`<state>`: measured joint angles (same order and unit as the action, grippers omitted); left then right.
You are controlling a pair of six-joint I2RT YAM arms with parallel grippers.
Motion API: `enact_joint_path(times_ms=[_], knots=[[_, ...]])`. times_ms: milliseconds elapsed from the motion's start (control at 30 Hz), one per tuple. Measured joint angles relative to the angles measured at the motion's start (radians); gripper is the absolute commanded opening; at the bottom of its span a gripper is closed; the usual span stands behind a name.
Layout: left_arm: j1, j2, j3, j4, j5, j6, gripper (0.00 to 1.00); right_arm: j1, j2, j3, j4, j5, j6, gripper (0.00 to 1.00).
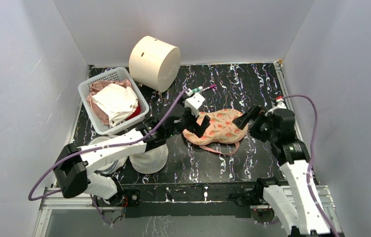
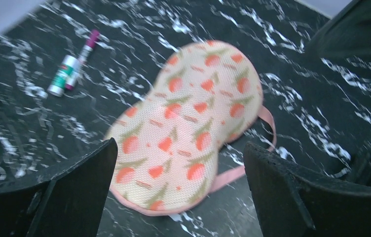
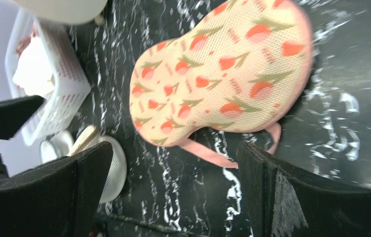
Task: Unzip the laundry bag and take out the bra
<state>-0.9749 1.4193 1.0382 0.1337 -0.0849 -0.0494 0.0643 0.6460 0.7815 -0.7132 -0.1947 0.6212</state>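
Note:
The laundry bag (image 1: 217, 127) lies flat and closed on the black marbled table, peach with red-orange and green motifs, pink trim and a pink loop strap (image 1: 225, 149) at its near side. It also shows in the left wrist view (image 2: 188, 128) and the right wrist view (image 3: 218, 74). My left gripper (image 1: 197, 123) is open at the bag's left end, above it. My right gripper (image 1: 250, 118) is open at the bag's right end, its jaws wide and empty. The bra is hidden.
A white basket (image 1: 86, 89) of pink and white laundry stands at the back left. A cream cylinder (image 1: 155, 62) lies behind it. White mesh dome bags (image 1: 148, 157) sit under the left arm. A pen and tube (image 1: 201, 89) lie behind the bag.

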Motion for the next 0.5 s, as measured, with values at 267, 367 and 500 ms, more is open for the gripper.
enact_joint_path(times_ms=[267, 367, 500], knots=[[0.0, -0.124, -0.124, 0.141, -0.22, 0.106, 0.98, 0.117, 0.291, -0.052, 0.211, -0.136, 0.095, 0.98], [0.0, -0.157, -0.157, 0.183, -0.291, 0.145, 0.99, 0.303, 0.42, -0.037, 0.307, -0.089, 0.145, 0.98], [0.0, -0.249, -0.222, 0.275, -0.344, 0.188, 0.98, 0.544, 0.673, 0.065, 0.399, 0.092, 0.235, 0.98]])
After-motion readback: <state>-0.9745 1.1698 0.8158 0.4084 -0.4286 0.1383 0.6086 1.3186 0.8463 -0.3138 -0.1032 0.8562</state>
